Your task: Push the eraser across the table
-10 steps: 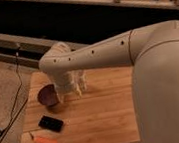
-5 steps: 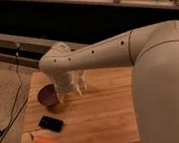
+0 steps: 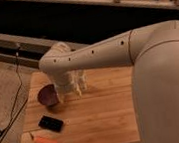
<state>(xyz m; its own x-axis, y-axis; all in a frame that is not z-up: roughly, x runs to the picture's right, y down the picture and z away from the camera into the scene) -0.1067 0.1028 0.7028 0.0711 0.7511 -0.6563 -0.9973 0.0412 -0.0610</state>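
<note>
The eraser [image 3: 51, 124], a small flat black block, lies near the front left of the wooden table [image 3: 105, 119]. My gripper [image 3: 80, 89] hangs from the white arm over the table's back left part, right of the bowl. It stands open with nothing between its pale fingers [image 3: 76, 86]. It is well behind the eraser and to its right, and does not touch it.
A dark purple bowl [image 3: 47, 95] sits at the table's left edge, just left of the gripper. An orange carrot [image 3: 45, 141] lies at the front left corner, in front of the eraser. My bulky white arm [image 3: 159, 75] covers the table's right side. A cable [image 3: 15, 110] runs along the floor on the left.
</note>
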